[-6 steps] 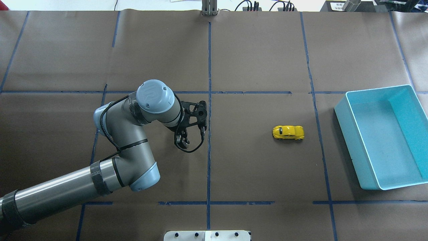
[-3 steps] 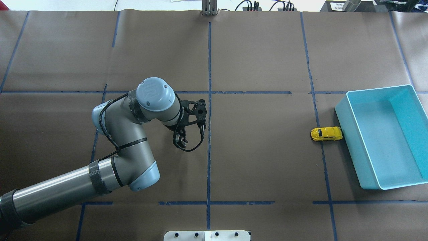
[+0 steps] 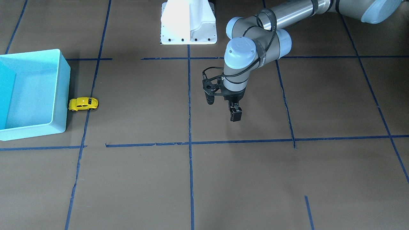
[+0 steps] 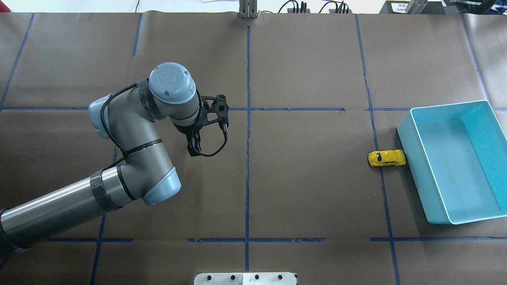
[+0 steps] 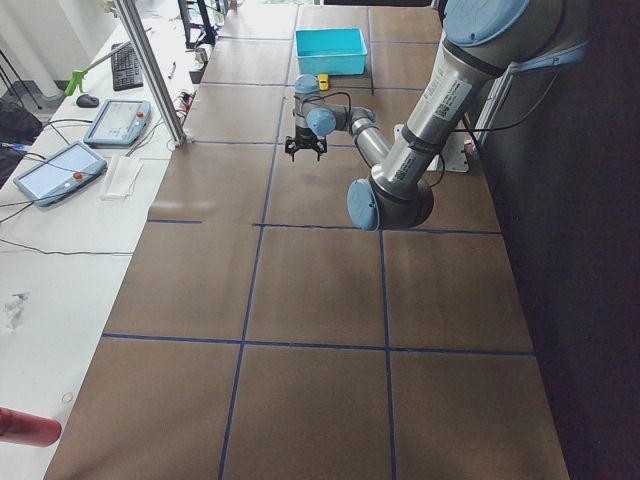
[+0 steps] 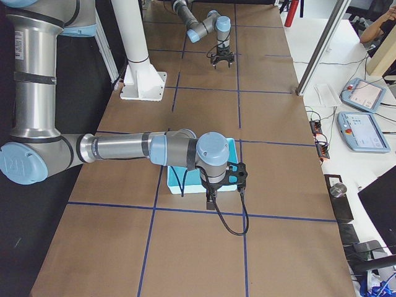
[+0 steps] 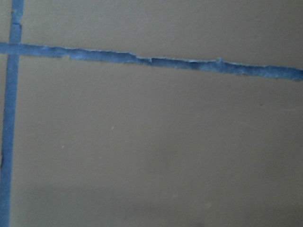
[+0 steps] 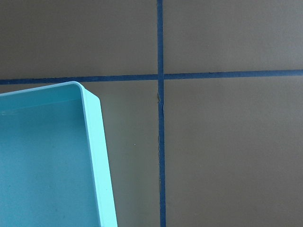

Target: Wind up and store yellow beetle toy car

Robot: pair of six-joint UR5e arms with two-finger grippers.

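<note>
The yellow beetle toy car [image 4: 387,158] stands on the brown table with its nose against the left wall of the teal bin [image 4: 403,136]. It also shows in the front view [image 3: 83,103], beside the bin [image 3: 62,92]. My left gripper [image 4: 193,149] hangs empty above the table, far to the left of the car, and also shows in the front view [image 3: 236,115]. Its fingers look spread, so it is open. My right gripper [image 6: 211,202] shows only in the right side view, over the bin's near end. It is open.
The bin's wall [image 8: 102,146] fills the lower left of the right wrist view. The white robot base [image 3: 188,25] is at the table's robot side. A metal post [image 4: 248,10] stands at the far edge. Blue tape lines cross the table.
The car rolled right until it met the bin's wall and has stood still since. My left arm has drawn back left and away from the robot, gripper empty.
</note>
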